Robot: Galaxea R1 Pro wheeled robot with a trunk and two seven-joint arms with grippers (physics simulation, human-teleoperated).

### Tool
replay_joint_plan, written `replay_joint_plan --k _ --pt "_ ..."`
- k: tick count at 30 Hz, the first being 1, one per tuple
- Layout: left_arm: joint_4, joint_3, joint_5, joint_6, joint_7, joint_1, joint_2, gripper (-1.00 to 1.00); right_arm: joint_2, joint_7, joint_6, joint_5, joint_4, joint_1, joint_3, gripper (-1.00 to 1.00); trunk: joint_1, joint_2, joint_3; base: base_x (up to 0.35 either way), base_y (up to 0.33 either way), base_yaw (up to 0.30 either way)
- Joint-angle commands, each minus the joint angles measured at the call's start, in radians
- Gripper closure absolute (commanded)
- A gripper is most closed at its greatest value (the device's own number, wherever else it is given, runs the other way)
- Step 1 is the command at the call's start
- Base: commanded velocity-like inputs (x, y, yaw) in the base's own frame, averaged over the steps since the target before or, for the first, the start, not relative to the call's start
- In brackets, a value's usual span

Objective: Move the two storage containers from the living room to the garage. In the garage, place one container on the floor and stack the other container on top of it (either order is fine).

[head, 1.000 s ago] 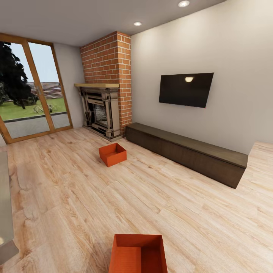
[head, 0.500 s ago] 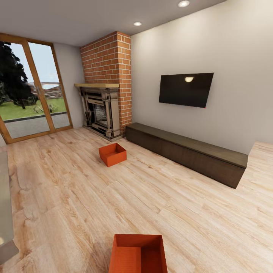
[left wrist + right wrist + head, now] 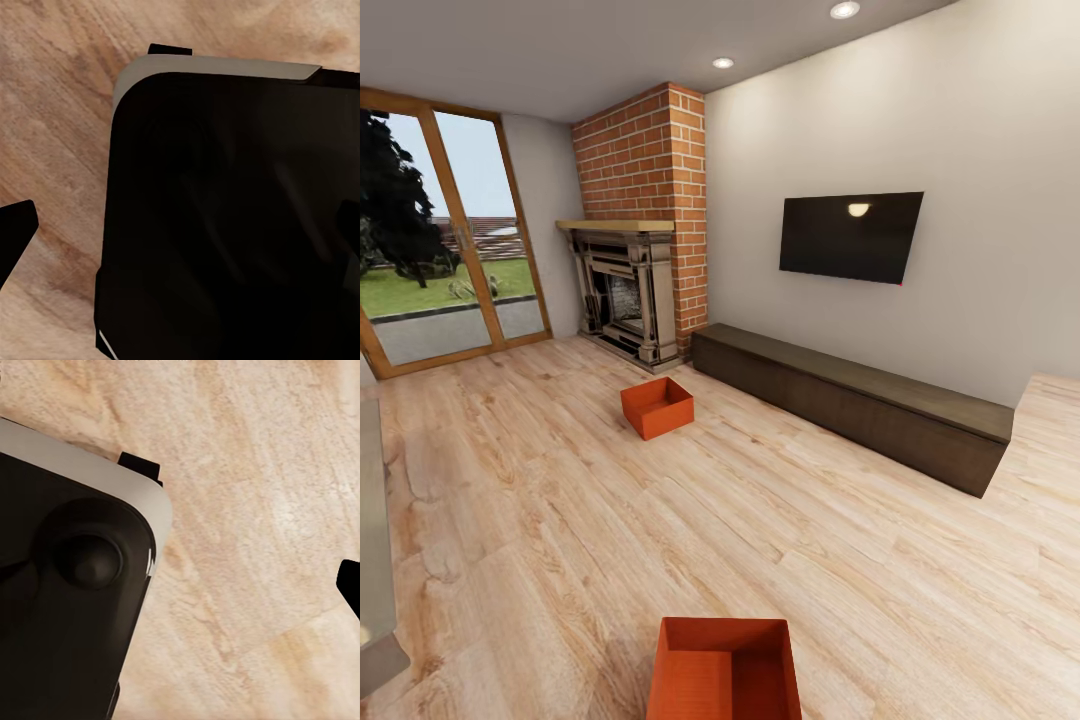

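Orange-red, the near bin point(image 3: 726, 668) lies on the wood floor point(image 3: 540, 520) straight below you, its long axis pointing away; the second bin point(image 3: 657, 406) waits far ahead by the fireplace point(image 3: 622, 290). Both arms seem equally near; whether either pincer is spread, I cannot tell.

Matt orange-red plastic-looking storage containers point(image 3: 657, 406), light grained wood plank floor point(image 3: 540, 500), rough red brick fireplace point(image 3: 645, 170), glossy black TV point(image 3: 850, 236)

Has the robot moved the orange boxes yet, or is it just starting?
Just starting. Nothing looks done: both storage containers sit on the living room's wood floor, the near container close in front of the robot and the far container by the fireplace. Nothing is in hand. Carrying both to the garage and stacking them is all left.
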Motion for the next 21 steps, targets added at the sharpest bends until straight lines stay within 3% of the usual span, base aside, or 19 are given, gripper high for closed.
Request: replay_joint_plan --k 1,21 --pt "0.0 0.005 0.007 -0.002 -0.001 0.0 0.0 -1.0 0.0 0.0 -0.006 -0.01 0.003 -0.001 0.009 -1.0 0.0 0.0 -0.001 0.0 0.0 0.0" --pt "0.0 0.005 0.006 -0.003 -0.001 0.0 0.0 -1.0 0.0 0.001 -0.003 -0.01 0.003 -0.001 0.012 -1.0 0.0 0.0 -0.014 0.0 0.0 0.0"
